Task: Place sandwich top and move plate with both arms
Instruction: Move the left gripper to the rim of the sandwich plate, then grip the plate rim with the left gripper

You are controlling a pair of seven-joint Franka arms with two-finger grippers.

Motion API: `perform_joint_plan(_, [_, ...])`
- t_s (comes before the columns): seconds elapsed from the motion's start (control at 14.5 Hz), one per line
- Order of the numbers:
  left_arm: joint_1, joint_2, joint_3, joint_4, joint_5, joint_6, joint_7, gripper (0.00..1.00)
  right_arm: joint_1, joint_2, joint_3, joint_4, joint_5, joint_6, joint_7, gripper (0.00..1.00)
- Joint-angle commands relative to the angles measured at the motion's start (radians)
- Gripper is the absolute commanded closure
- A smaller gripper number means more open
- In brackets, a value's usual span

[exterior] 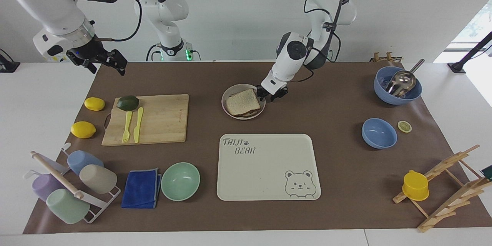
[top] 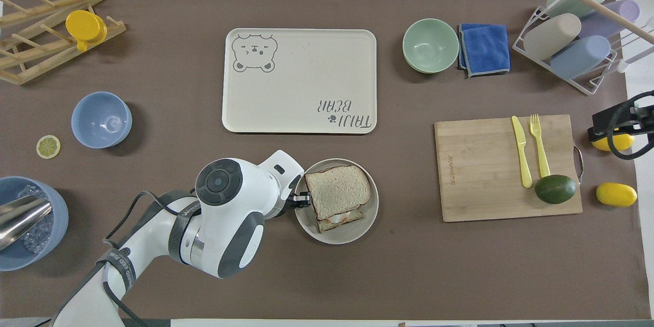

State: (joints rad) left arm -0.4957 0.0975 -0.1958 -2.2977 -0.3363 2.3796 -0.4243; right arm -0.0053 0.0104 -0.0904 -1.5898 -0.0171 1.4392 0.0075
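Sandwich top: lying on the sandwich in the plate, mid-counter.
Left gripper: at the rim toward its own arm's end; finger state unclear.
Right gripper: well apart, fingers spread, waiting.

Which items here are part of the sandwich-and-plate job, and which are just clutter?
In the job:
- sandwich top, lying on the sandwich
- plate
- left end effector, at the plate's rim
- right end effector, waiting

Lying about:
- bear tray
- green bowl
- cutting board
- lemons
- blue bowls
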Motion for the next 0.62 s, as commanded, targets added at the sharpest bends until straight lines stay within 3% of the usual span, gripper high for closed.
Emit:
perform_joint_plan(0.0, [-0.037, 0.021, 0.015, -0.016, -0.030, 0.055, 0.021, 0.76, -0.002, -0.004, 0.005, 0.007, 0.019, -0.013, -0.027, 0.00])
perform_joint_plan(0.07, [-0.034, 0.021, 0.015, -0.016, -0.032, 0.053, 0.021, 0.97, -0.004, -0.006, 0.005, 0.007, 0.019, -0.011, -0.027, 0.00])
perform_joint_plan(0.14, [-0.031, 0.022, 0.015, -0.013, -0.036, 0.049, 0.022, 1.00, -0.002, -0.004, 0.005, 0.007, 0.019, -0.010, -0.027, 0.00])
perform_joint_plan(0.48, [0.003, 0.015, 0.015, 0.012, -0.047, 0.021, 0.030, 1.00, -0.001, -0.007, 0.006, 0.007, 0.019, -0.002, -0.027, 0.00])
perform_joint_plan(0.55, [0.029, 0.010, 0.015, 0.053, -0.050, -0.028, 0.039, 1.00, -0.001, -0.007, 0.008, 0.008, 0.019, -0.002, -0.027, 0.00])
